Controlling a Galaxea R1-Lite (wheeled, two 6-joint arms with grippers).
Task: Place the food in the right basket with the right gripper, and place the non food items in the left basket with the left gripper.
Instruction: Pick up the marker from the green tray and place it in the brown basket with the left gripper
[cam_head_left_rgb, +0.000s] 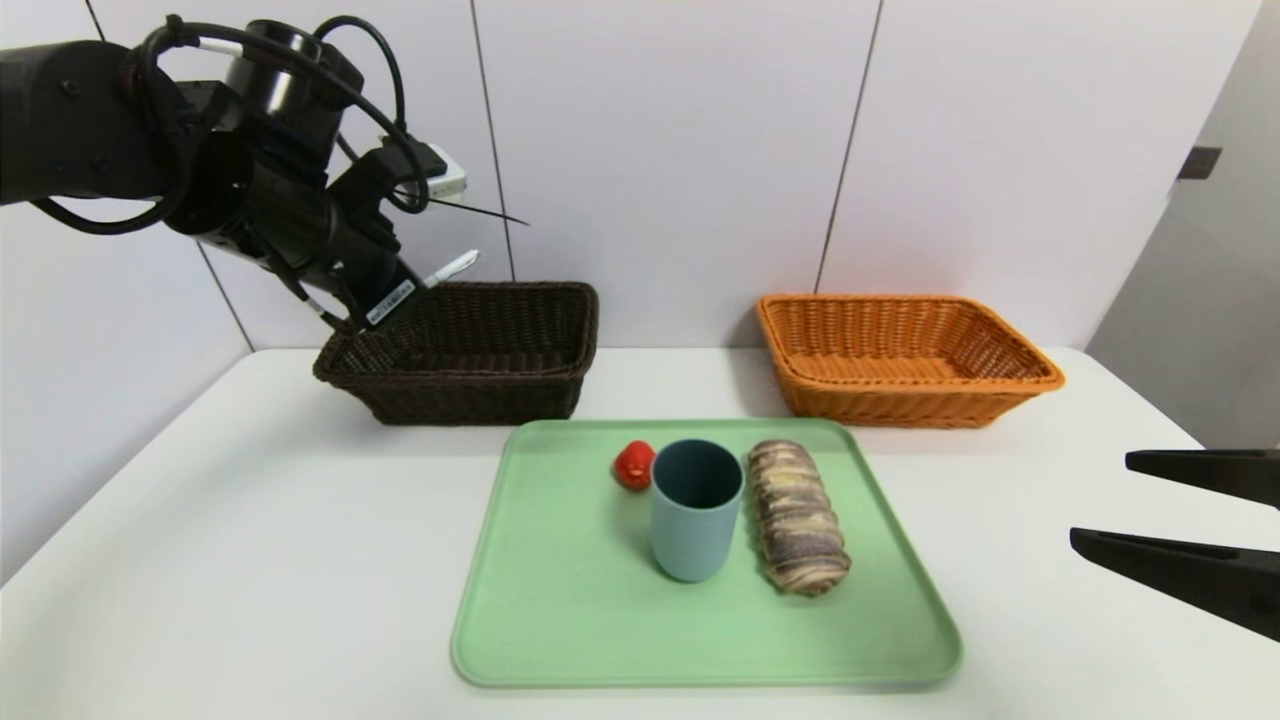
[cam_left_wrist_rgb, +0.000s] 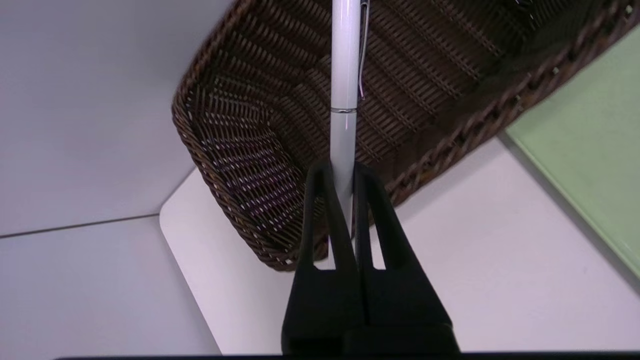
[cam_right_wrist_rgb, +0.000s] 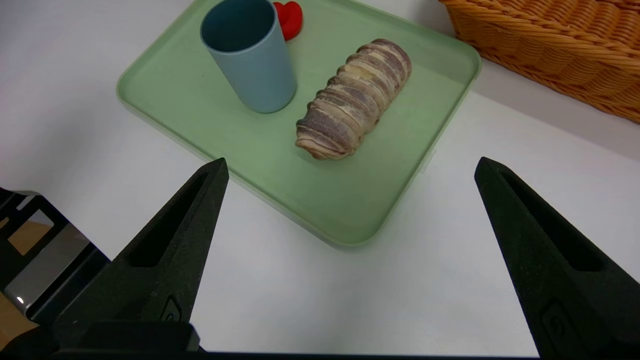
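Right gripper (cam_right_wrist_rgb: 350, 172) nearest the lens: parked high above the right edge of the white table (cam_head_left_rgb: 250, 520), fingers spread wide, nothing between them, aimed toward the tray.

Green tray (cam_head_left_rgb: 560, 600) at table centre. On it, left to right: small red strawberry-like piece (cam_head_left_rgb: 634, 465), touching or just beside the upright blue-grey cup (cam_head_left_rgb: 695, 510); striped bread roll (cam_head_left_rgb: 797, 516) lying lengthwise just right of the cup, not touching it.

Orange basket (cam_head_left_rgb: 905, 358) behind the tray to the right, against the wall. Dark brown basket (cam_head_left_rgb: 470, 350) behind the tray to the left.

Left gripper (cam_left_wrist_rgb: 342, 172) raised over the left end of the brown basket, angled downward. Fingers pressed together on a white pen (cam_left_wrist_rgb: 345, 100), pinched near one end; rest of the pen sticking out over the basket interior, clip end farthest from the fingers. Pen clear of the wicker, not resting on it.
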